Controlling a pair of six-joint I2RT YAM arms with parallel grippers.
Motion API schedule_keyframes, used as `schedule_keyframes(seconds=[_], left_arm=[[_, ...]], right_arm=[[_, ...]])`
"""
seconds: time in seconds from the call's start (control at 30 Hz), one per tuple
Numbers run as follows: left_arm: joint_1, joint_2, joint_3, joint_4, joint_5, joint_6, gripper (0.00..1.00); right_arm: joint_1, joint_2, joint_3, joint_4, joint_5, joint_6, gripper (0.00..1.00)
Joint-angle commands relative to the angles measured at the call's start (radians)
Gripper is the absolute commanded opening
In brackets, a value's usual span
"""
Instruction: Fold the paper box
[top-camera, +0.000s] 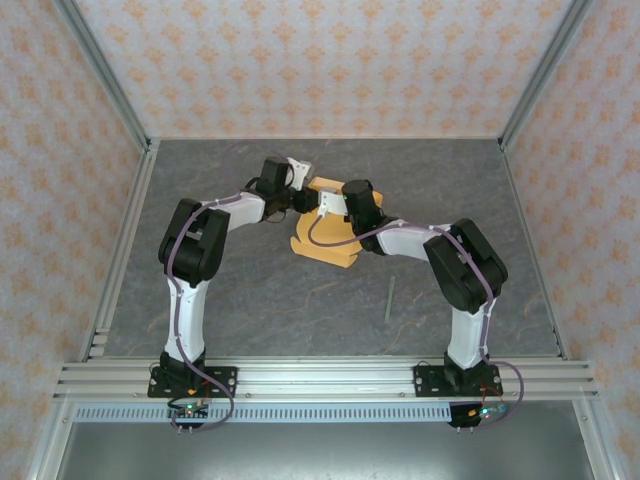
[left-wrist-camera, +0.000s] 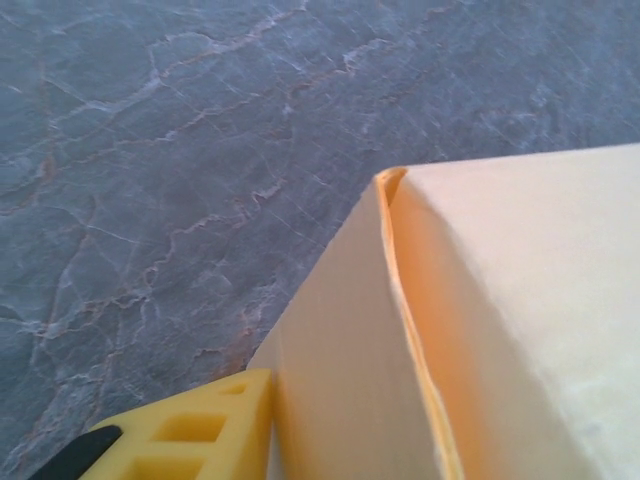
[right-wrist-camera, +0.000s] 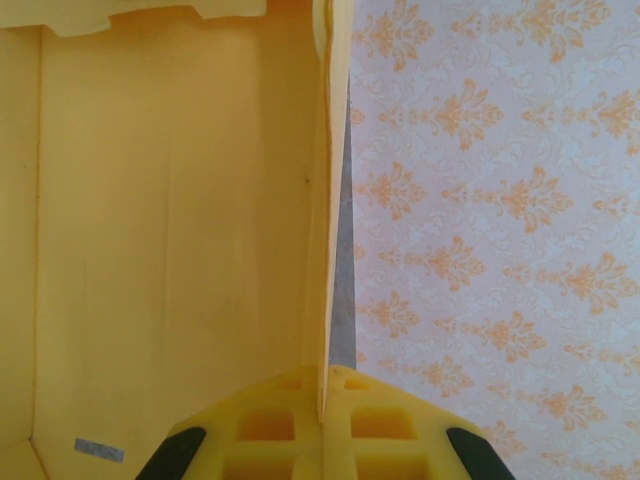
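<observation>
The paper box (top-camera: 322, 245) is light orange card, partly raised, lying in the middle of the grey table between both grippers. In the right wrist view my right gripper (right-wrist-camera: 322, 385) is shut on the thin upright edge of a box wall (right-wrist-camera: 180, 230), with the box's inside on the left. My left gripper (top-camera: 303, 200) is at the box's left side. In the left wrist view one yellow finger (left-wrist-camera: 190, 430) lies against the outer wall of the paper box (left-wrist-camera: 340, 370) near a folded corner. The box hides its other finger.
A thin greenish stick (top-camera: 389, 298) lies on the grey marbled table (top-camera: 250, 300) to the right of the box. Aluminium frame rails (top-camera: 320, 378) run along the near edge, and patterned walls close in the back and sides.
</observation>
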Motion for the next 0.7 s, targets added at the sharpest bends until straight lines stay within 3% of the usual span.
schedule_keyframes(seconds=[0.0, 0.17, 0.67], left_arm=[[-0.005, -0.043, -0.025, 0.040, -0.225, -0.047, 0.30], [-0.037, -0.065, -0.053, 0.054, -0.358, -0.070, 0.29], [-0.080, -0.059, -0.032, -0.006, -0.554, -0.165, 0.22]], right_arm=[[0.015, -0.027, 0.019, -0.092, -0.041, 0.040, 0.00], [0.019, -0.035, 0.022, -0.113, -0.038, 0.058, 0.00], [0.042, -0.033, 0.069, -0.165, -0.046, 0.137, 0.00]])
